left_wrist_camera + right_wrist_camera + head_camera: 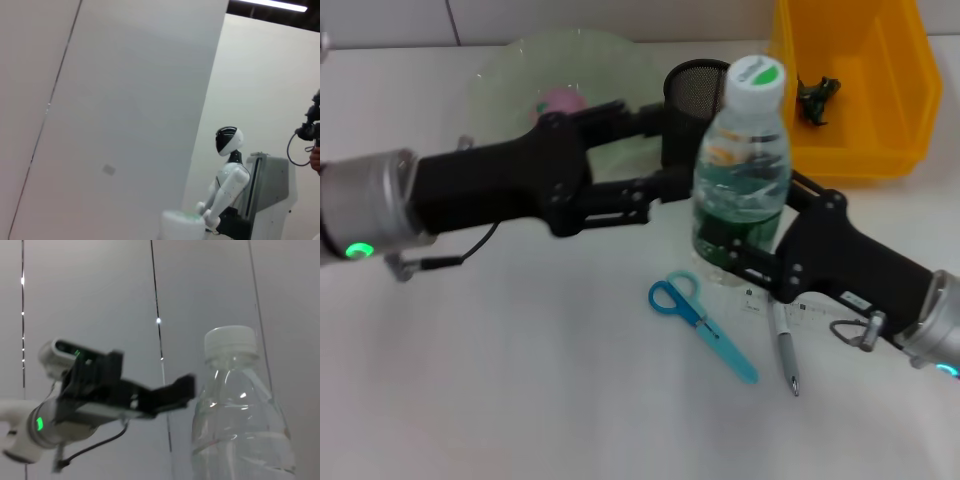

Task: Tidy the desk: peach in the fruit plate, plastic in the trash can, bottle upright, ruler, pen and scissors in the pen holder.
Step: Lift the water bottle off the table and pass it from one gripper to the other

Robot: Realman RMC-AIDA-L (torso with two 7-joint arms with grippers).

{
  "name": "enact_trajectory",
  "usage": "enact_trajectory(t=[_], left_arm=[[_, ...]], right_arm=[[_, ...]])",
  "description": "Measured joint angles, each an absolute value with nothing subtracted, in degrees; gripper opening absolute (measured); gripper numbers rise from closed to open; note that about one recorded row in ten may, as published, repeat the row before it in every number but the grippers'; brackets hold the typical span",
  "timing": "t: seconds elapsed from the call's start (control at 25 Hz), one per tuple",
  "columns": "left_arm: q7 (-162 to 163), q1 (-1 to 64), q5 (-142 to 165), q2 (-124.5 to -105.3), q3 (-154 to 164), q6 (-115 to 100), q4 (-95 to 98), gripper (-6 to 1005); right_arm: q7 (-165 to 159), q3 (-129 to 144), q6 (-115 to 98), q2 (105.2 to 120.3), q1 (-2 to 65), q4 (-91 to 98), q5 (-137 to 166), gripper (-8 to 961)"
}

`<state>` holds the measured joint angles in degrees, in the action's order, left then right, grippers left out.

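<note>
The bottle (pixel 741 170) is held upright above the middle of the white desk (pixel 520 380), its white cap (pixel 754 83) on top. The right gripper (pixel 735 255) reaches in from 4 o'clock and clasps the bottle low on its body. The left gripper (pixel 665 150) comes from 9 o'clock with its fingers spread wide, their tips just beside the bottle at its 9 o'clock side. The bottle's label is green; its writing cannot be read.

At 7 o'clock from the bottle lie the blue scissors (pixel 700 323); at 5 o'clock lies the pen (pixel 785 350), partly under the right arm. The black mesh pen holder (pixel 692 95) stands behind the bottle at 11 o'clock. The fruit plate (pixel 510 75), pale green, holds the peach (pixel 560 100) at 10 o'clock. The yellow trash can (pixel 880 130) sits at 2 o'clock.

In the left wrist view a white humanoid robot (pixel 227 185) stands by a pale wall (pixel 115 110).
</note>
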<state>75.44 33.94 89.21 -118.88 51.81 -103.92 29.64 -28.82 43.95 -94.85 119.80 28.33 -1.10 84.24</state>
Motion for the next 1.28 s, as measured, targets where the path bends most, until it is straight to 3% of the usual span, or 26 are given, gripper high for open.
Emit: enact_trajectory(t=[0.56,0.76,1.0,1.28], left_arm=[[70.2,38.8,87.1,-119.18,54.6,-95.9,25.9,799],[69.8,38.8,85.4,-119.18,55.2,-94.5,25.2,738],[69.2,38.4,84.8,-119.18,54.9,-94.7,25.2,510],[69.3,38.4,84.5,-119.18,55.0,-95.1,25.2,452]], right_arm=[[-28.6,44.0,-93.4,119.89,32.3,-4.5,85.2,711],[-28.7,44.0,-93.1,119.89,32.9,-4.8,85.4,710],[-28.5,44.0,-92.6,119.88,33.1,-5.1,85.5,710],[-28.2,43.4,-92.2,119.89,33.1,-5.3,85.5,709]])
